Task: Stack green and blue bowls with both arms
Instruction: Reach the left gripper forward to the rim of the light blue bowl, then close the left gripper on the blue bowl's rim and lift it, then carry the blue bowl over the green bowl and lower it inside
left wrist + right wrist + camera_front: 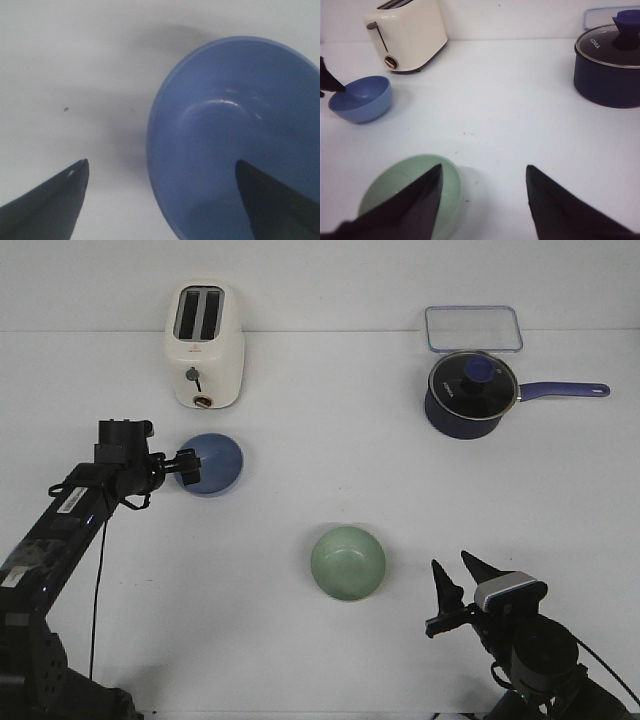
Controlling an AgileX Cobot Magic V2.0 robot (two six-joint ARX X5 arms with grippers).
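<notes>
**Left arm lined up on the blue bowl rim, here's how I'd take the grab**

So I'm driving this from my desk and the left gripper (pixel 188 468) is right at the blue bowl (pixel 212 464), which sits on the table (pixel 330 430) just in front of the toaster (pixel 204 344). In the left wrist view the fingers are spread, one finger over the inside of the bowl and the other out over bare table, so the near rim sits between them. Nothing is pinched yet as far as I can tell.

The green bowl (pixel 348 562) is well apart from the blue one, nearer the middle of the table and closer to me. The right gripper (pixel 452 588) is spread too, holding nothing, just beside the green bowl's right edge; from its wrist view one finger overlaps the rim.

My take on doing this well: drop the left fingers a bit further so the wall of the bowl is properly between them before closing, since a grab right on the lip probably tilts or slips. Close gently, lift straight up, and keep it level on the way over. I'd also use the right arm to steady the green bowl so it doesn't skate when the blue one lands. The saucepan (pixel 470 393) is far off, no worry there.
</notes>
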